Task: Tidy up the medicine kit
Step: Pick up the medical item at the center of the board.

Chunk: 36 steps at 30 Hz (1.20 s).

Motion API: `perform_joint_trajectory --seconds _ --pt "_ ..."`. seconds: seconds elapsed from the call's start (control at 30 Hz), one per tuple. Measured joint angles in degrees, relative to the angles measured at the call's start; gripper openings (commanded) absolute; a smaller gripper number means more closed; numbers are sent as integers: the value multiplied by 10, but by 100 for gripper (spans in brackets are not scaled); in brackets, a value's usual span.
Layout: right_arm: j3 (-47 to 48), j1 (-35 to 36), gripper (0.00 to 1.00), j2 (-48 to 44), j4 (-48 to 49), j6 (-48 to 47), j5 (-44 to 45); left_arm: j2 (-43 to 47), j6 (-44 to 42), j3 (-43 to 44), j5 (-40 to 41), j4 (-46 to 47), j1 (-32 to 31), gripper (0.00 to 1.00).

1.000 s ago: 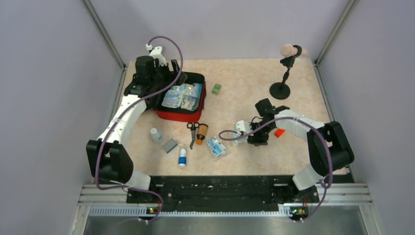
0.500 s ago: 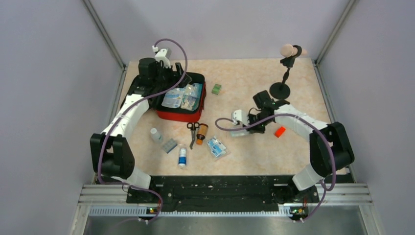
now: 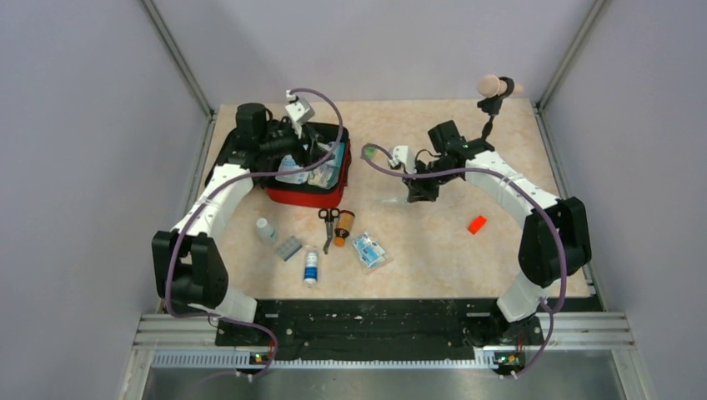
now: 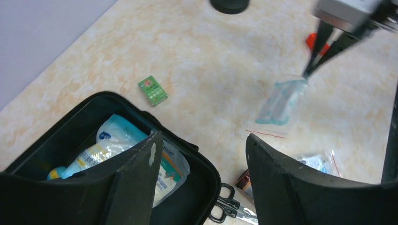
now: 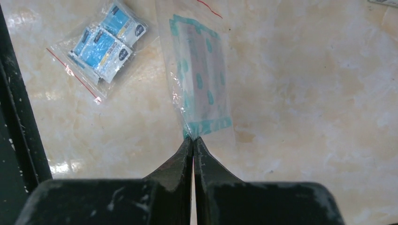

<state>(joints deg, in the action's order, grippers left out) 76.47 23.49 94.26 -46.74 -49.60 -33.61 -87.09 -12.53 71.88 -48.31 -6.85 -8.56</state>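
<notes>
The kit (image 3: pixel 304 197) lies open at the far left of the table (image 3: pixel 433 258). The left gripper (image 4: pixel 202 143) hangs over it with its fingers wide apart, holding nothing. A second ago the right gripper (image 5: pixel 193 139) was low on the right; now it pinches a clear bag (image 5: pixel 199 79) by one edge and has carried it left toward the kit, so I think the bag goes in next.
</notes>
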Motion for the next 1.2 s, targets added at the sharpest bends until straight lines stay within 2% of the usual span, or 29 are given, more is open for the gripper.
perform_joint_trajectory --seconds 0.13,0.23,0.37,0.53,0.77,1.03,1.2 --pt "25 -1 0 24 2 37 -25 17 -153 1 -75 -80 -4 64" --pt "44 -2 0 30 10 61 -44 17 -262 7 -98 -139 -16 63" --pt "64 -2 0 32 18 80 -72 14 -364 11 -108 -183 -40 65" --pt "85 -3 0 51 25 92 -103 -6 -452 16 -106 -205 -76 64" --pt "108 -3 0 76 45 117 -121 -69 -509 50 -101 -217 -110 50" --pt "110 -3 0 76 57 134 -131 -111 -515 68 -93 -210 -122 49" --pt "110 -3 0 76 61 138 -133 -119 -504 66 -77 -173 -129 41"
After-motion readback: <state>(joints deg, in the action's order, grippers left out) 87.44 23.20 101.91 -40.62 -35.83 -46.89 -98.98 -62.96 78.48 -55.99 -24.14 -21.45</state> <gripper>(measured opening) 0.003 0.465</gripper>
